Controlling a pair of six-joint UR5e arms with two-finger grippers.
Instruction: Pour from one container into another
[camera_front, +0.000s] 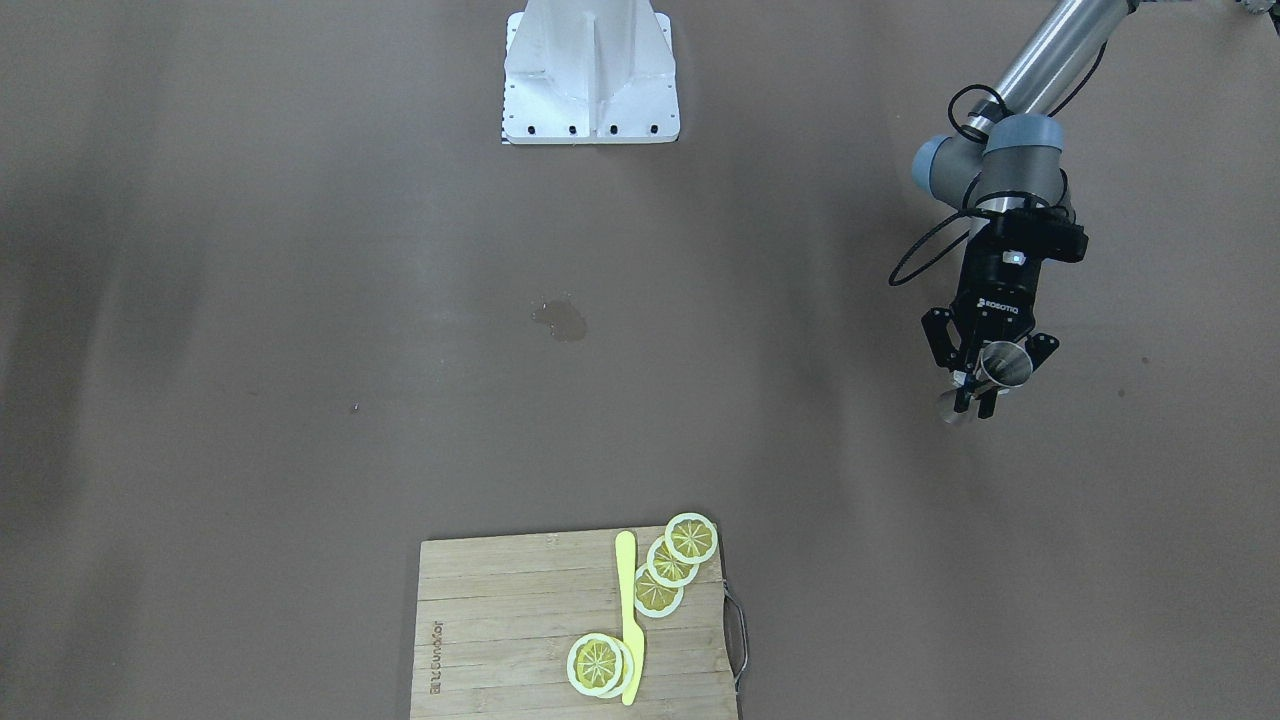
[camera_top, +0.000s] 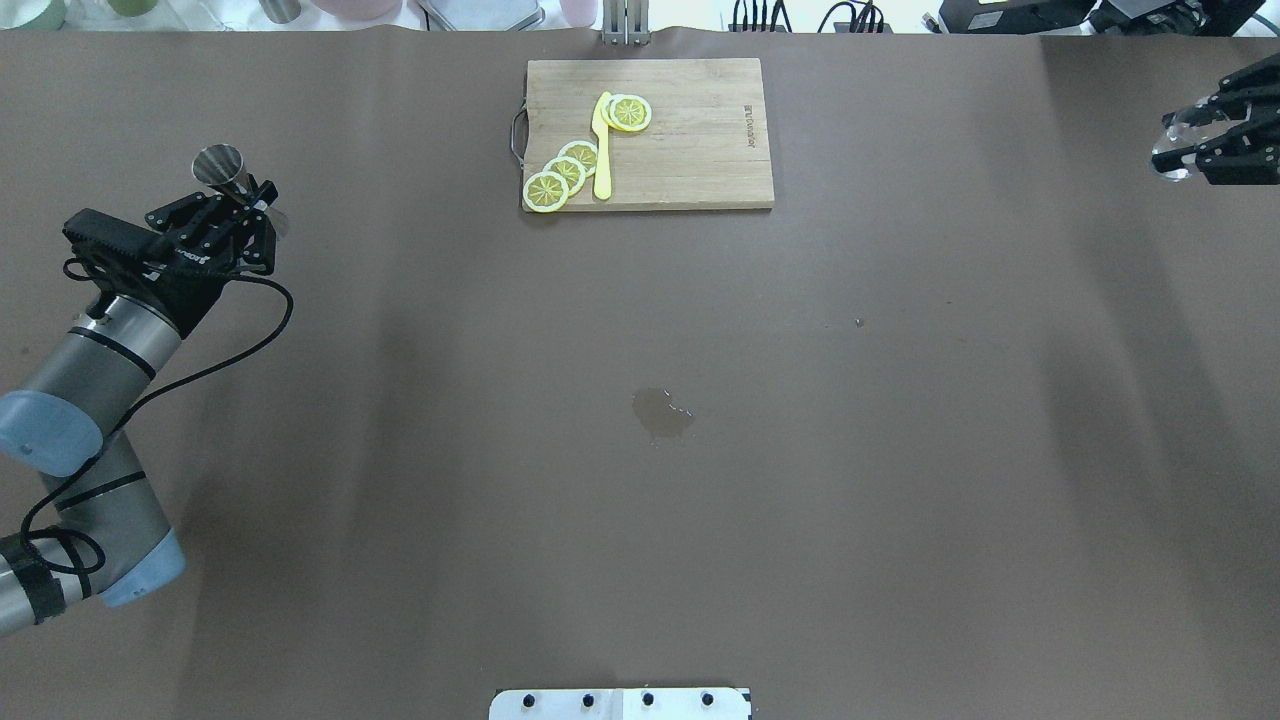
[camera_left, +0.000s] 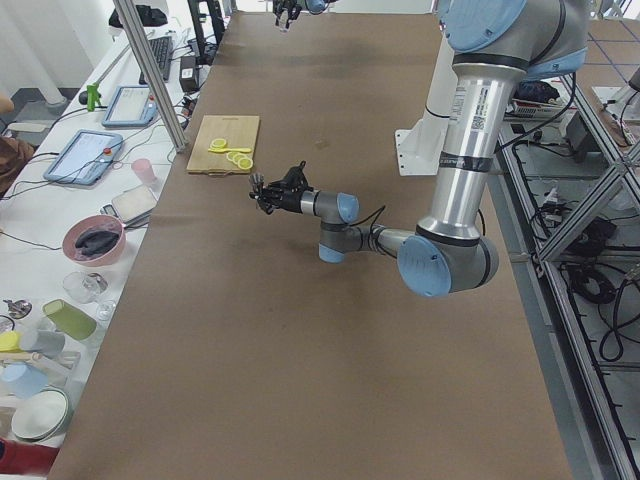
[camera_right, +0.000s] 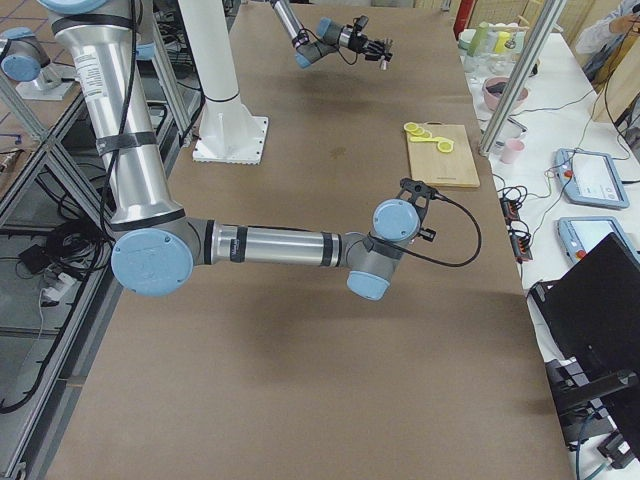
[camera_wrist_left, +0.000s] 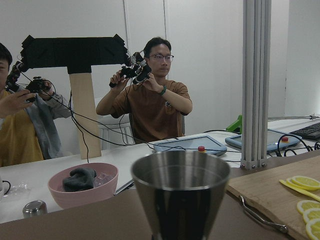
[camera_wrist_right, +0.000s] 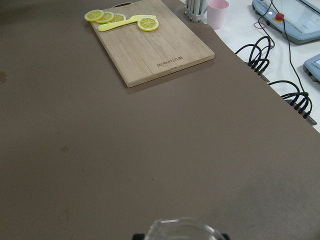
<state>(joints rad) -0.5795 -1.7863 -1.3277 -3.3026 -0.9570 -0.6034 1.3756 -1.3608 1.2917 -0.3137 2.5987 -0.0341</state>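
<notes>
Brown table (camera_top: 640, 520), 2 ends in use.
We see the left gripper (camera_front: 978, 390) clamped on the jigger (camera_front: 1005, 362) at one end, the right gripper (camera_top: 1200, 135) closed around the glass (camera_wrist_right: 182, 231) at the other.

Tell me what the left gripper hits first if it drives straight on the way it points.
Likely nothing on the table. The left gripper, jaws shut on the jigger, points roughly level past its far edge, toward the tablet near the pink bowl; depth unclear.
</notes>
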